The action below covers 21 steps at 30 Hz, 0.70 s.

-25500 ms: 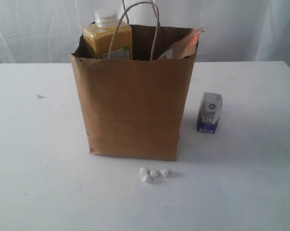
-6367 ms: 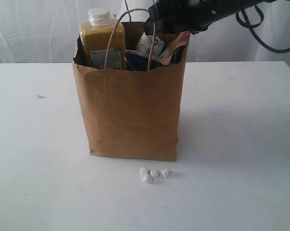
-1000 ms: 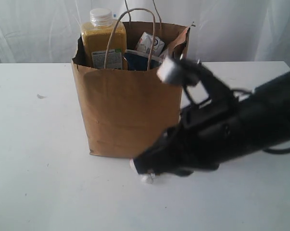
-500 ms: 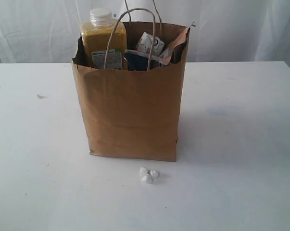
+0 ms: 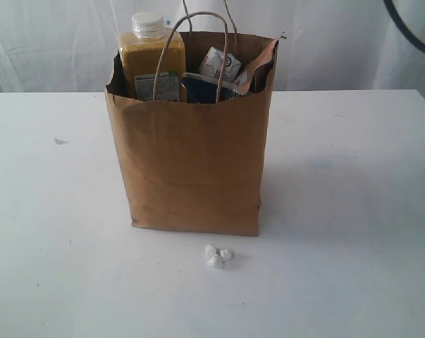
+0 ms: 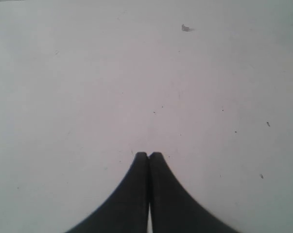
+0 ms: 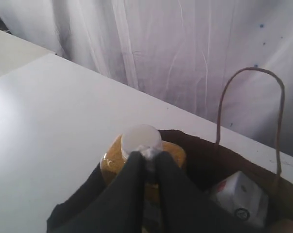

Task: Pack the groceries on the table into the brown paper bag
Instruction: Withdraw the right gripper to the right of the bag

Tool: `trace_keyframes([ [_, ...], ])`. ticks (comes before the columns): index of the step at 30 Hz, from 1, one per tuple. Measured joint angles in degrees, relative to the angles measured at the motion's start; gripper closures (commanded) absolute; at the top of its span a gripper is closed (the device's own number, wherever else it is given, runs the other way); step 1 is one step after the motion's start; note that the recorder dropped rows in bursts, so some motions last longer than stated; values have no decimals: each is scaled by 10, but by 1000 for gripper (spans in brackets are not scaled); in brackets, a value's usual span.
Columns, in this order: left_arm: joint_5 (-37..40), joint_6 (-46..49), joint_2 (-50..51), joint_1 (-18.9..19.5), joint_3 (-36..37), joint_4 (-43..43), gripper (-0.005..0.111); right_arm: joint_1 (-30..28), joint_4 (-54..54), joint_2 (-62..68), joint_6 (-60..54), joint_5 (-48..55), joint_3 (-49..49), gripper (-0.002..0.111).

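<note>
The brown paper bag (image 5: 191, 162) stands upright on the white table (image 5: 353, 211). A yellow-grain bottle (image 5: 152, 60), a blue-white carton (image 5: 221, 65) and a brown-red pouch (image 5: 260, 65) stick out of its top. Three tiny white lumps (image 5: 218, 257) lie on the table in front of the bag. My right gripper (image 7: 150, 156) hangs over the bag's opening, above the bottle's white cap (image 7: 139, 138), with one small white lump (image 7: 151, 152) between its fingertips. The carton (image 7: 241, 196) lies inside the bag beside it. My left gripper (image 6: 148, 155) is shut and empty over bare table (image 6: 136, 73).
A white curtain hangs behind the table. The bag's looped paper handles (image 5: 198, 42) rise above its rim. A black cable (image 5: 409, 32) crosses the exterior view's top right corner. A small dark mark (image 5: 60, 141) sits on the table at the left.
Earlier the right arm was low at the lumps in front of the bag. It has since lifted out of the exterior view. The left gripper has moved down.
</note>
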Motion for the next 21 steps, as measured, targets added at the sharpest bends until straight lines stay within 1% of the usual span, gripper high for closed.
trace_keyframes([
  [6, 0, 0, 0, 0, 0, 0, 107, 0, -48, 0, 32, 11, 0, 76],
  [11, 0, 0, 0, 0, 0, 0, 107, 0, -56, 0, 36, 55, 0, 76],
  [12, 0, 0, 0, 0, 0, 0, 107, 0, -57, 0, 36, 79, 0, 77],
  [13, 0, 0, 0, 0, 0, 0, 107, 0, -57, 0, 36, 90, 0, 82],
  [15, 0, 0, 0, 0, 0, 0, 107, 0, -57, -5, 36, 121, 0, 94],
  [16, 0, 0, 0, 0, 0, 0, 107, 0, -57, -9, 36, 125, 0, 104],
  [17, 0, 0, 0, 0, 0, 0, 107, 0, -57, -21, 36, 128, 0, 108],
  [21, 0, 0, 0, 0, 0, 0, 107, 0, -67, -92, 36, 136, 0, 108],
])
